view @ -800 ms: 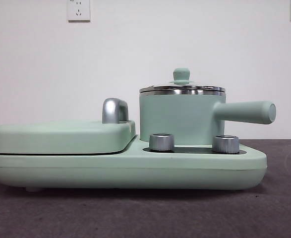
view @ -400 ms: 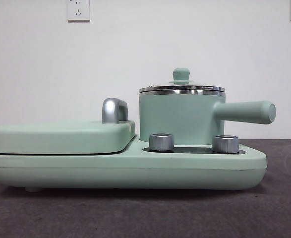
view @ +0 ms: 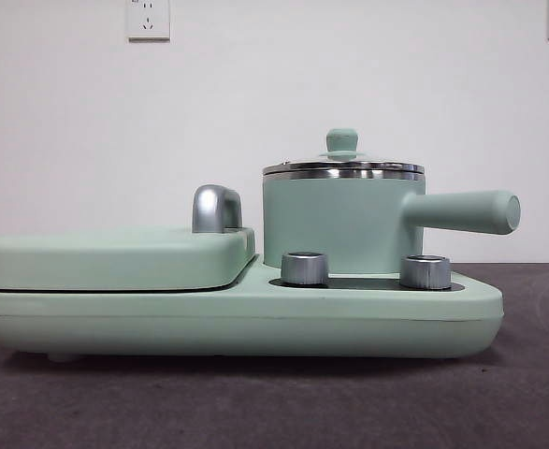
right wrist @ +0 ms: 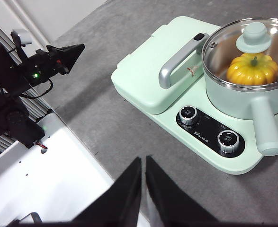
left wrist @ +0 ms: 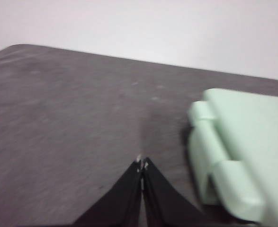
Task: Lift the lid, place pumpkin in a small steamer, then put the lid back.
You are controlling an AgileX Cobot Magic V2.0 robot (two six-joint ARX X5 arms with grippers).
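With both pincers shut and empty, the glass lid [right wrist: 250, 52] is seen seated on the small steamer [right wrist: 243, 101] over the pumpkin [right wrist: 252, 70]; it is judged rigid, breakable and slick, best taken by its knob [view: 341, 142].

Mint-green cooker base [view: 255, 323] on a grey tabletop [view: 274, 402]

A flat griddle cover [view: 115, 257] with a chrome handle [view: 216, 208] fills one side of the base; two chrome dials [right wrist: 189, 115] sit side by side at its front edge. Two white wall sockets [view: 149, 19] hang on the pale wall behind.
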